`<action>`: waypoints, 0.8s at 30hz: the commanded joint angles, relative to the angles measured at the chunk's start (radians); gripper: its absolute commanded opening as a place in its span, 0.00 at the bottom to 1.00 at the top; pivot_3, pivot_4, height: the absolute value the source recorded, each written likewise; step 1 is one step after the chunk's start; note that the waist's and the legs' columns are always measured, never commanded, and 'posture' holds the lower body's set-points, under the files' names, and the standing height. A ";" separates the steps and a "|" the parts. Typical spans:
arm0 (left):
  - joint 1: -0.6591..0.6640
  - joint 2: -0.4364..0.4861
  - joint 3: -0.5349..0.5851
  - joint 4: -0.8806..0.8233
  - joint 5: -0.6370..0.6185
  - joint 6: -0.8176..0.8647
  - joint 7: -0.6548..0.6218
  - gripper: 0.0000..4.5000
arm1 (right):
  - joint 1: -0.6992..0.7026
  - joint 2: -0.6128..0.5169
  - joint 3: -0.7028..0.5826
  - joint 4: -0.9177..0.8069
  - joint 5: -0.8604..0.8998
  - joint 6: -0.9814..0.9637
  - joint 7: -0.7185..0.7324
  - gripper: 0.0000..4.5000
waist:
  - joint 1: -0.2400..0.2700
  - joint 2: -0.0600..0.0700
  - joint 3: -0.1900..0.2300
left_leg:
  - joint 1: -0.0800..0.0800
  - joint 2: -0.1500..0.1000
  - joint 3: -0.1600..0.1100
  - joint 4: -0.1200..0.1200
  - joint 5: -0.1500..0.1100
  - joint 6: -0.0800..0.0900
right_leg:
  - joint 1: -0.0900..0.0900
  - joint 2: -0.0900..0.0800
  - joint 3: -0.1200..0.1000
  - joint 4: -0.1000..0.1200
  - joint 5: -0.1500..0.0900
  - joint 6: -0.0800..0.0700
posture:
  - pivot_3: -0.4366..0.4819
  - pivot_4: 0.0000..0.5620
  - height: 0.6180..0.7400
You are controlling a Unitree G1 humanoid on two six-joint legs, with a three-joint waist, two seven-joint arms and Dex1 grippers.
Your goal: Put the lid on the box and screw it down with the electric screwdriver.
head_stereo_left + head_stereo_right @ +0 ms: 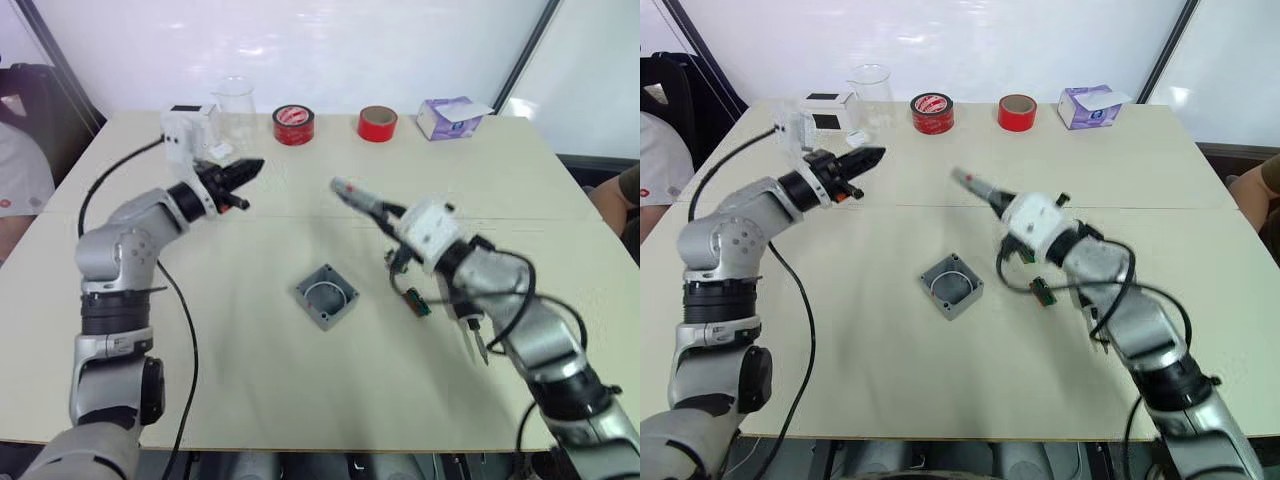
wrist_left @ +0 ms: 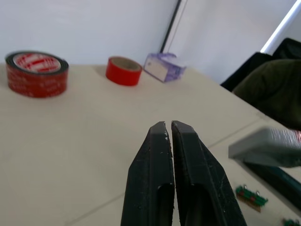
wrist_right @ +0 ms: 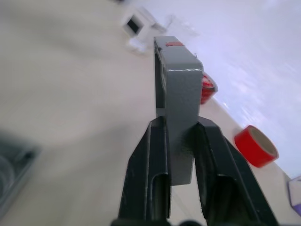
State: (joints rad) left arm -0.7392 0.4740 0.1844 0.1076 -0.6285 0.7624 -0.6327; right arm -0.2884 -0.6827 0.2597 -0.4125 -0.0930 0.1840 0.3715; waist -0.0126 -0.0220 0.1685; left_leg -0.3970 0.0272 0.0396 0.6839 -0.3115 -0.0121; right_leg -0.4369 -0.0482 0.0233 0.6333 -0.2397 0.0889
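The box [image 1: 326, 296] rests open side up near the table [image 1: 300, 400] centre, its white ring visible inside; nothing touches it. At about 3 o'clock from the box, two small green circuit boards [image 1: 416, 301] lie on the table surface, just beside the right forearm.

The right gripper [image 3: 178, 129] is raised above the table at roughly 2 o'clock from the box. Its two black fingers [image 3: 143, 165] clamp the lid [image 3: 179, 89] edge-on, one finger on each face. The small red mark is visible near the far end of the lid. In the head views the lid [image 1: 352, 194] points toward 10 o'clock, clear of the box.

The left gripper [image 2: 169, 127] is held above the table at about 10 o'clock from the box, well apart from it. Its fingers are pressed together with only a hairline gap, and they hold nothing.

Along the far table edge, from 11 o'clock to 1 o'clock, stand a white box with a black face [image 1: 187, 127], a clear beaker [image 1: 235, 103], a red-and-black tape roll [image 1: 293, 124], a plain red tape roll [image 1: 377, 123] and a purple-white carton [image 1: 450, 117].
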 commanded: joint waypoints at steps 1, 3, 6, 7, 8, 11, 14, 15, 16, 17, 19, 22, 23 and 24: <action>-0.011 0.017 -0.029 -0.059 -0.003 0.019 -0.033 0.01 | 0.093 -0.047 0.045 -0.142 -0.243 -0.108 -0.036 0.04 | 0.000 0.000 0.000 | 0.000 0.000 0.000 0.000 0.000 -0.001 | 0.000 0.000 0.000 0.000 0.000 0.000 | 0.48 0.27 1.00; -0.008 0.021 -0.060 -0.075 0.006 0.028 -0.051 0.01 | 0.141 -0.057 0.060 -0.174 -0.332 -0.133 -0.036 0.04 | 0.001 0.000 0.000 | 0.001 0.000 0.000 0.000 0.002 -0.003 | 0.000 0.001 0.000 0.000 0.000 0.000 | 0.48 0.27 1.00; 0.006 0.036 -0.130 -0.115 0.034 0.030 -0.093 0.01 | 0.201 -0.066 0.079 -0.209 -0.459 -0.166 -0.021 0.04 | -0.001 0.000 0.000 | 0.004 0.000 0.000 0.000 0.002 -0.003 | 0.003 0.002 0.000 0.000 0.000 0.000 | 0.48 0.27 1.00; 0.009 0.039 -0.143 -0.124 0.040 0.028 -0.100 0.01 | 0.214 -0.063 0.079 -0.214 -0.483 -0.172 -0.015 0.04 | 0.000 0.000 0.000 | 0.005 0.000 0.000 0.000 0.002 -0.003 | 0.004 0.002 0.000 0.000 0.000 0.000 | 0.48 0.27 1.00; 0.011 0.047 -0.175 -0.138 0.054 0.019 -0.125 0.01 | 0.229 -0.063 0.087 -0.219 -0.527 -0.180 -0.010 0.04 | 0.000 0.000 0.000 | 0.005 0.000 0.000 0.000 0.002 -0.003 | 0.004 0.002 0.000 0.000 0.000 0.000 | 0.48 0.27 1.00; 0.010 0.075 -0.288 -0.165 0.112 -0.029 -0.217 0.01 | 0.243 -0.020 0.115 -0.233 -0.634 -0.160 0.016 0.04 | 0.001 0.000 0.000 | 0.006 0.000 0.000 0.000 0.002 -0.003 | 0.005 0.002 0.000 0.000 0.000 -0.001 | 0.48 0.27 1.00; 0.003 0.076 -0.322 -0.169 0.123 -0.038 -0.259 0.01 | 0.252 0.030 0.128 -0.235 -0.700 -0.154 0.030 0.04 | 0.001 0.000 0.000 | 0.006 0.000 0.002 0.000 0.002 -0.004 | 0.005 0.002 0.000 0.000 0.000 -0.001 | 0.48 0.27 1.00; -0.002 0.074 -0.328 -0.163 0.125 -0.038 -0.271 0.01 | 0.253 0.046 0.135 -0.230 -0.722 -0.156 0.035 0.04 | 0.001 0.000 0.000 | 0.006 0.000 0.002 0.000 0.002 -0.004 | 0.005 0.002 0.000 0.000 0.000 -0.001 | 0.48 0.27 1.00; -0.007 0.071 -0.335 -0.157 0.132 -0.042 -0.279 0.01 | 0.254 0.057 0.136 -0.226 -0.741 -0.159 0.041 0.04 | 0.001 0.000 0.000 | 0.006 0.000 0.002 0.000 0.002 -0.004 | 0.005 0.002 0.000 0.000 0.000 -0.001 | 0.48 0.27 1.00; -0.012 0.068 -0.340 -0.145 0.142 -0.051 -0.285 0.01 | 0.246 0.072 0.140 -0.219 -0.764 -0.160 0.043 0.04 | 0.001 0.000 0.000 | 0.006 0.000 0.002 0.000 0.002 -0.004 | 0.005 0.002 0.000 0.000 -0.001 -0.001 | 0.48 0.27 1.00; -0.022 0.060 -0.345 -0.121 0.159 -0.067 -0.292 0.01 | 0.233 0.095 0.138 -0.209 -0.798 -0.160 0.044 0.04 | 0.001 0.000 0.000 | 0.006 0.000 0.002 0.000 0.002 -0.004 | 0.005 0.003 0.000 0.000 -0.001 -0.001 | 0.48 0.27 1.00; -0.038 0.051 -0.344 -0.080 0.177 -0.086 -0.304 0.01 | 0.221 0.122 0.133 -0.193 -0.840 -0.162 0.044 0.04 | 0.001 0.000 0.000 | 0.006 0.000 0.002 0.000 0.002 -0.004 | 0.005 0.003 0.000 0.000 0.000 -0.001 | 0.48 0.27 1.00; -0.042 0.049 -0.343 -0.067 0.183 -0.093 -0.310 0.01 | 0.220 0.129 0.133 -0.189 -0.856 -0.165 0.043 0.04 | 0.001 0.000 0.000 | 0.006 0.000 0.002 0.000 0.002 -0.004 | 0.005 0.002 0.000 0.000 0.000 -0.001 | 0.48 0.27 1.00; -0.044 0.047 -0.344 -0.055 0.189 -0.100 -0.315 0.01 | 0.219 0.134 0.133 -0.186 -0.866 -0.169 0.042 0.04 | 0.002 0.000 0.000 | 0.006 0.000 0.002 0.000 0.002 -0.004 | 0.005 0.002 0.000 0.000 0.000 -0.001 | 0.48 0.27 1.00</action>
State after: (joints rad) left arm -0.7591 0.5228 -0.1736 0.0480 -0.4481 0.6884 -0.9338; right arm -0.0599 -0.5618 0.4071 -0.5822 -0.9296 0.0311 0.4222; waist -0.0109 -0.0221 0.1685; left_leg -0.3915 0.0268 0.0418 0.6843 -0.3093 -0.0158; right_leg -0.4315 -0.0458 0.0230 0.6337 -0.2401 0.0882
